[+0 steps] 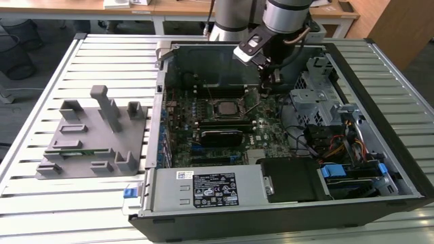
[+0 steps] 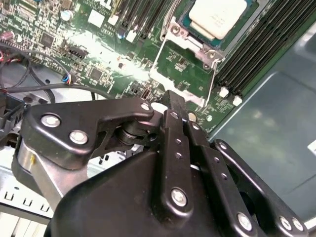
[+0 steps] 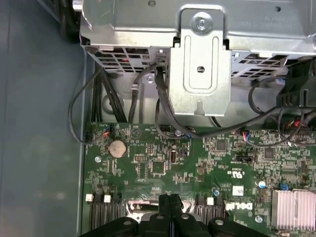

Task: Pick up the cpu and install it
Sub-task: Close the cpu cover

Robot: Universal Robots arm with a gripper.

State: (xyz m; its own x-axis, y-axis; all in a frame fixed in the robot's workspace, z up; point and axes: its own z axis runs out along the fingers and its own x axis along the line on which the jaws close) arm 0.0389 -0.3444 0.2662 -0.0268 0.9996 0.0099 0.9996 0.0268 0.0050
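The cpu [image 2: 217, 15], a small square chip with a silvery-white top, lies in the motherboard socket [image 1: 226, 108] in the middle of the open computer case. A thin socket lever [image 1: 253, 107] stands raised beside it. My gripper [image 1: 268, 90] hangs over the board just to the exterior view's right of the socket, apart from the chip. In both wrist views its black fingers [image 3: 164, 203] are pressed together with nothing between them. In the second wrist view the gripper [image 2: 173, 102] is a short way from the socket frame, and in the first wrist view the gripper [image 3: 170, 201] hovers above bare green board.
A metal drive cage [image 1: 315, 96] and bundled cables [image 1: 326, 147] crowd the case on the exterior view's right. The power supply [image 1: 203, 190] fills the near end. On the slatted table [image 1: 101, 61], a grey fixture [image 1: 95, 137] holds a green memory stick [image 1: 78, 151].
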